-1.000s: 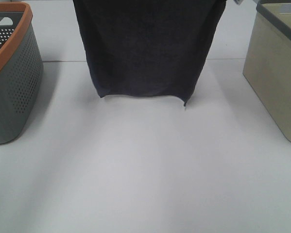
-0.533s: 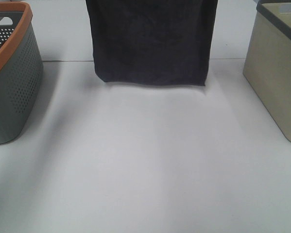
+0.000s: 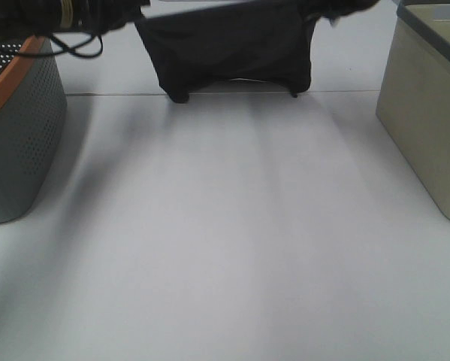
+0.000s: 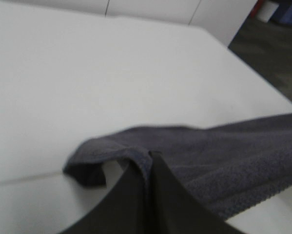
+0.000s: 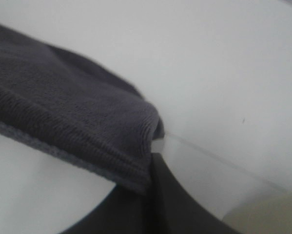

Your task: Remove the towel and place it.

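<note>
Dark grey towel (image 3: 232, 53) hangs stretched, corners drooping.

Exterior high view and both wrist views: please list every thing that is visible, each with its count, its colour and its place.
towel: one, dark charcoal grey, stretched between the two arms at the far middle of the table
basket: one, grey with holes and an orange rim, at the left edge of the table
bin: one, beige with a dark grey rim, at the right edge of the table
table: one, white, under everything
left end effector: one, black, shut on one corner of the towel
right end effector: one, black, shut on another corner of the towel
</note>
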{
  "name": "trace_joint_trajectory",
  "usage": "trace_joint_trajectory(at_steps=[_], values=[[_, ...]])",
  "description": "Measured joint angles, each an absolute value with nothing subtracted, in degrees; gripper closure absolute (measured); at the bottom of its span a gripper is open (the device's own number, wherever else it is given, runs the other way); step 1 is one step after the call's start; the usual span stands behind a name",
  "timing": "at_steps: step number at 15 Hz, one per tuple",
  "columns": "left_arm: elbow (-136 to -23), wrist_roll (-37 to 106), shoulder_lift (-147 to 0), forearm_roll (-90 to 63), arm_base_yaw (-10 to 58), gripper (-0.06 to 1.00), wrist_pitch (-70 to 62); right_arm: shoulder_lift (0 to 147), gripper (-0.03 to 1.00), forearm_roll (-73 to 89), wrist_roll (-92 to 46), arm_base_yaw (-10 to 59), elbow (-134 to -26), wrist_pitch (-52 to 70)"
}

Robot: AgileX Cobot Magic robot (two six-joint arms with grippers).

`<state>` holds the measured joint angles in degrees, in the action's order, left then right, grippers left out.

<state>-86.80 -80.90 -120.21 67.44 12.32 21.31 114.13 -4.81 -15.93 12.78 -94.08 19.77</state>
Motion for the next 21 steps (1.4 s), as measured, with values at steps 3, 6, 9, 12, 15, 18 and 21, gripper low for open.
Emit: trace_joint_trajectory(at_steps=[3,6,9,12,15,18,21], values=[[-73.5,-77.6,-116.5,69.3,16.0,0.94,20.5,105.1,0.94,-4.8,-16.9,12.7,-75.2,15.1],[-62.1,-76.8,-110.9,69.1,18.3,0.94,19.4,98.1,0.94,-3.3,-18.4,12.7,-59.8,10.7],[-54.0,-76.8,-107.4,68.1,18.6,0.94,19.8,96.6,0.94,-2.2,-19.2,13.9,-49.8,6.1],[-49.4,-76.8,-106.9,66.5,18.6,0.94,19.7,96.5,0.94,-2.2,-24.4,16.2,-44.7,4.4],[-46.8,-77.5,-106.9,66.3,18.4,0.94,19.5,96.9,0.94,-3.2,-33.3,18.8,-41.5,4.4],[-46.8,-77.9,-106.9,66.3,18.2,0.94,18.3,99.6,0.94,-5.4,-46.6,21.1,-40.2,4.5],[-46.5,-78.8,-106.9,66.3,18.1,0.74,17.3,99.9,0.89,-5.0,-48.8,21.3,-40.2,4.5]])
